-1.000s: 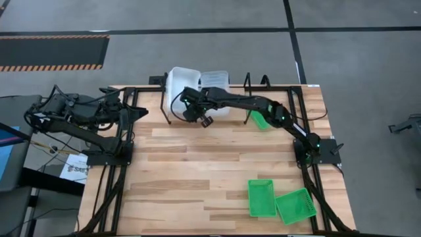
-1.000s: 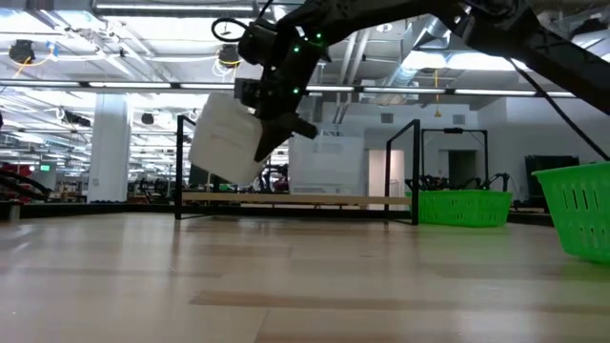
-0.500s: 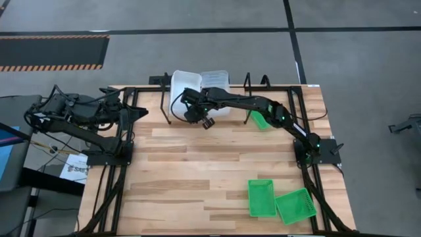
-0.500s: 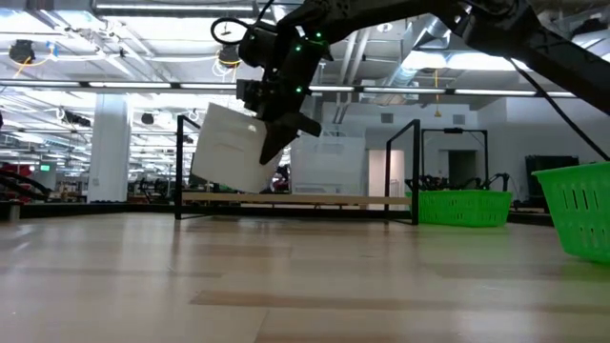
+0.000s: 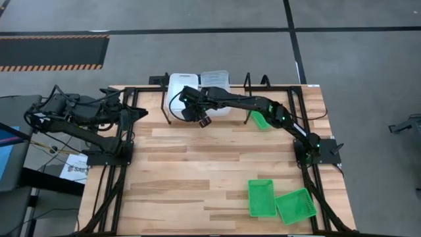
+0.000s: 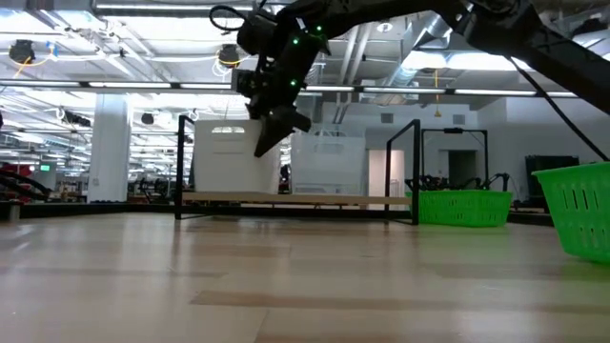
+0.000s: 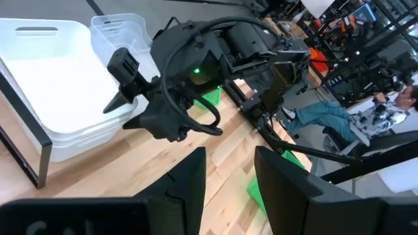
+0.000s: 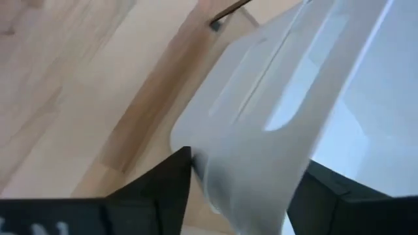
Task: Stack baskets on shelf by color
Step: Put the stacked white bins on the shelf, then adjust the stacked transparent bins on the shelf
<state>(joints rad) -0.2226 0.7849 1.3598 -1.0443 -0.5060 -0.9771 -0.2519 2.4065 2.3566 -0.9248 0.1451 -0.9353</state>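
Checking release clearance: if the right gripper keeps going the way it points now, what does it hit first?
The right gripper points down at the white basket on the shelf; it would press into the basket wall between its fingers first.

My right arm is stretched from its base at the table's right edge diagonally across to the far left-centre, elbow raised, wrist bent down. Right gripper sits at the far edge w/ fingers pointing down and back; in the low view it hangs high, angled down-left. From the right wrist cam both dark fingers are apart w/ a white basket wall between them, pads close to it, so I read it as letting go. Left arm is folded up at the table's left side, parked. Left gripper has its fingers spread, nothing between them.
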